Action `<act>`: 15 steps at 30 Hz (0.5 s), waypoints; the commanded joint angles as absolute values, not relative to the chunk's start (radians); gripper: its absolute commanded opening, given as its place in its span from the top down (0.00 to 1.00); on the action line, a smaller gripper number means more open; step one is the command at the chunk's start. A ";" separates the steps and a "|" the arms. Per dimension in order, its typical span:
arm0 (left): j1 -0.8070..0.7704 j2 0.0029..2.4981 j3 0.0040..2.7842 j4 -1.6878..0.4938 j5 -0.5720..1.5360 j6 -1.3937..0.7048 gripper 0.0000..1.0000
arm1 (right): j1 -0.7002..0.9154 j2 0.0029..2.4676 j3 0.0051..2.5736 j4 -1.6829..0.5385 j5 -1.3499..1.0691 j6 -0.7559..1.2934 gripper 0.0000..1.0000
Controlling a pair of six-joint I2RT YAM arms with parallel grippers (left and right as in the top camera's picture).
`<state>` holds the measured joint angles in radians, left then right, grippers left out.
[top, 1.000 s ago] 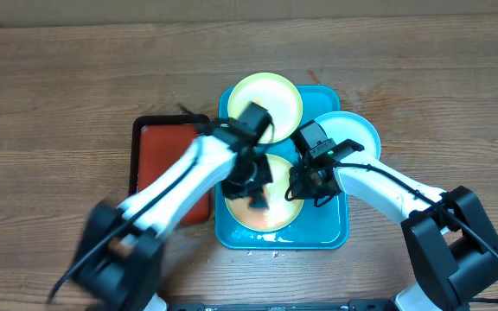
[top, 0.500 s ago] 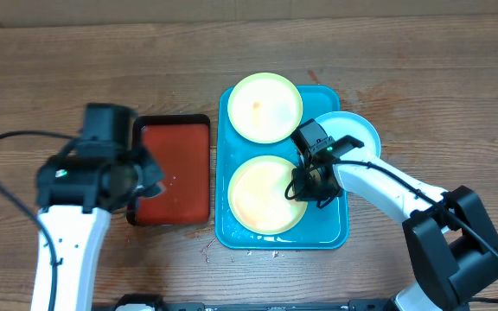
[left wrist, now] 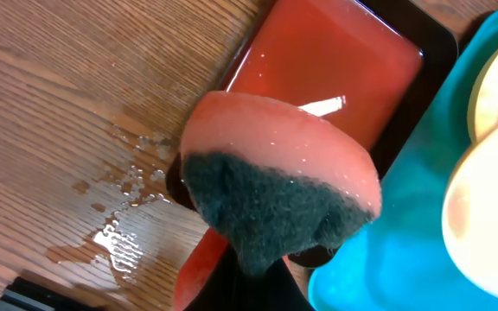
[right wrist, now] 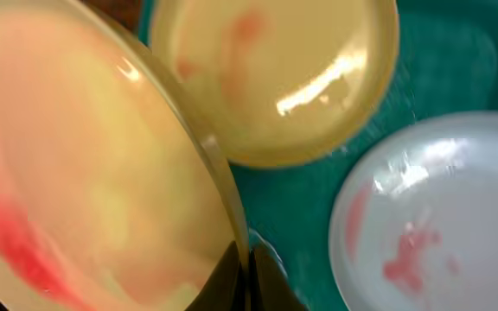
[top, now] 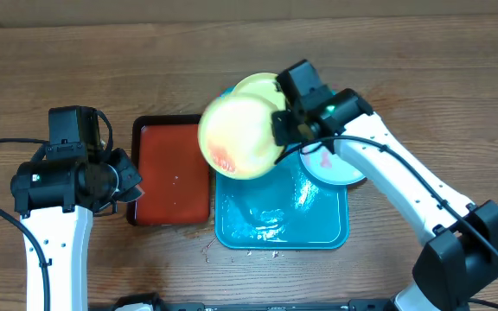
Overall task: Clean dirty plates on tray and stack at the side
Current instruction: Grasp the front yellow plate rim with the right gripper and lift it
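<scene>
My right gripper (top: pixel 282 130) is shut on the rim of a pale yellow-green plate (top: pixel 239 136) with a red smear, holding it lifted and tilted above the turquoise tray (top: pixel 318 226); the pinch shows in the right wrist view (right wrist: pixel 242 276). A second yellow-green plate (right wrist: pixel 275 69) lies at the tray's far end, mostly hidden overhead. The light blue plate (top: pixel 340 168) with red smears lies at the tray's right rim. My left gripper (left wrist: pixel 275 259) is shut on a pink sponge with a dark scrub side (left wrist: pixel 275 194), over the red tray's left edge (top: pixel 115 186).
A smaller red tray with black rim (top: pixel 175 177) lies left of the turquoise tray. Water is spilled on the wooden table (left wrist: pixel 119 233) beside it. The turquoise tray's floor is wet. Small crumbs lie near the tray's front edge (top: pixel 249 253).
My right gripper has lifted the near yellow-green plate off the tray and tilted it up, leftward. The left arm has settled left of the red tray after swinging away from the turquoise tray.
</scene>
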<state>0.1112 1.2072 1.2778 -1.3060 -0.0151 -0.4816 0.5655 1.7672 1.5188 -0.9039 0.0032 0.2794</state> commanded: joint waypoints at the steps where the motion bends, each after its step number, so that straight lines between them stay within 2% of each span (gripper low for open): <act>1: 0.115 1.203 1.284 -1.304 0.001 -0.448 0.96 | 0.644 1.769 1.541 -0.838 0.032 0.261 0.96; 5: 0.114 1.203 1.284 -1.303 0.001 -0.448 0.96 | 0.744 1.811 1.539 -0.730 0.141 0.261 0.96; 8: 0.109 1.204 1.275 -1.277 0.020 -0.434 0.96 | 0.820 1.843 1.539 -0.672 0.354 0.265 0.96; 15: 0.109 1.210 1.198 -1.222 0.031 -0.425 0.96 | 0.879 1.858 1.538 -0.591 0.368 0.292 0.96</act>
